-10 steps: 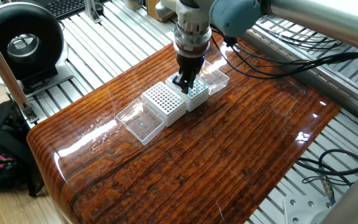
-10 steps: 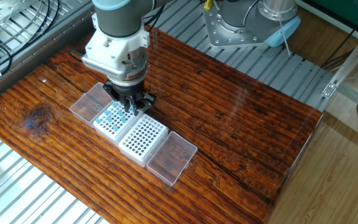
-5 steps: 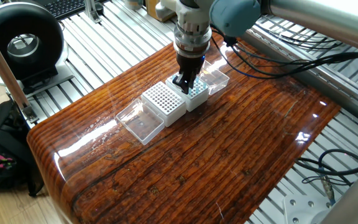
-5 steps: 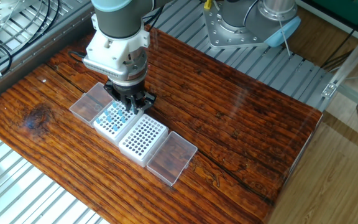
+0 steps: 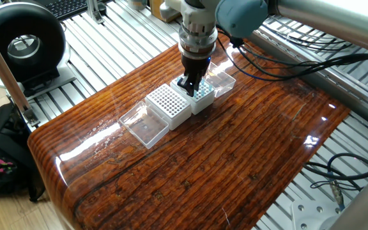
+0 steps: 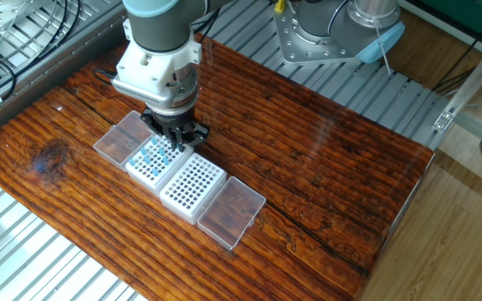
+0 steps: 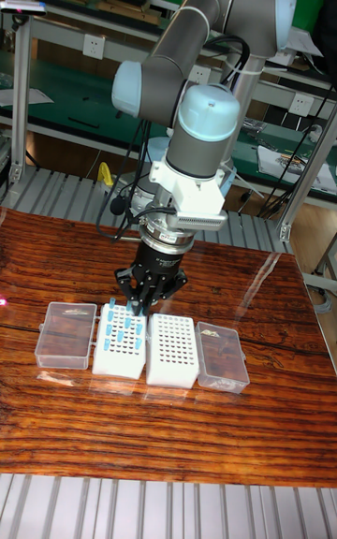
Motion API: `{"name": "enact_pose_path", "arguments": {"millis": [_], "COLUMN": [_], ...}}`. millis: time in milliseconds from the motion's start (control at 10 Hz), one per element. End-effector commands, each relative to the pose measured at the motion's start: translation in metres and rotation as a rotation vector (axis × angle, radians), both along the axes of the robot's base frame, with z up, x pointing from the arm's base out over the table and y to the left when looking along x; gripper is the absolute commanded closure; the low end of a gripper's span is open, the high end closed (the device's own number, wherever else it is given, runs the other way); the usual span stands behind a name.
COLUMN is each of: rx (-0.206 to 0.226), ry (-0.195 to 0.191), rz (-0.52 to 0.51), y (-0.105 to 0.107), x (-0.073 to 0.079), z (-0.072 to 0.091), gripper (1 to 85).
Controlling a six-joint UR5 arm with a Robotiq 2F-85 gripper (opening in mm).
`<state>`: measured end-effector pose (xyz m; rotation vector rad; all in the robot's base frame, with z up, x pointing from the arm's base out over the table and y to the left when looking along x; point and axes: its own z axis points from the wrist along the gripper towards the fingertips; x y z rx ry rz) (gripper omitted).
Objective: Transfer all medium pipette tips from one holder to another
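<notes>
Two white racks sit touching on the worktop [image 6: 325, 150], and I have the pincer [image 7: 138, 303] directly above the blue-tipped rack [image 7: 120, 345], its upright tips [image 6: 152, 155] just below, the empty rack [image 7: 172, 350] beside; whether it grips one, I cannot tell.

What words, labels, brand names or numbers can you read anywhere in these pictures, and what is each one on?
No text can be read in any of the three views.
The two white tip holders and the clear lids beside them show no lettering.
The end effector and the arm carry no legible marking.
The papers on the back bench are too small and blurred to read.
</notes>
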<state>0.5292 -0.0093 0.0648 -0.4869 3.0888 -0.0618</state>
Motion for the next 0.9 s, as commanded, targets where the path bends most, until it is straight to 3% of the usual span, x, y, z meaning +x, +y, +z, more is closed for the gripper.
{"name": "enact_pose_path", "arguments": {"millis": [0, 300, 800], "rx": [0.016, 0.019, 0.021], "ry": [0.002, 0.007, 0.011], "rz": [-0.018, -0.025, -0.025], "y": [0.003, 0.0037, -0.0001], "x": [-0.0008, -0.0017, 0.0001], "z": [0.0007, 0.0016, 0.0086], "gripper": [73.0, 81.0, 84.0]}}
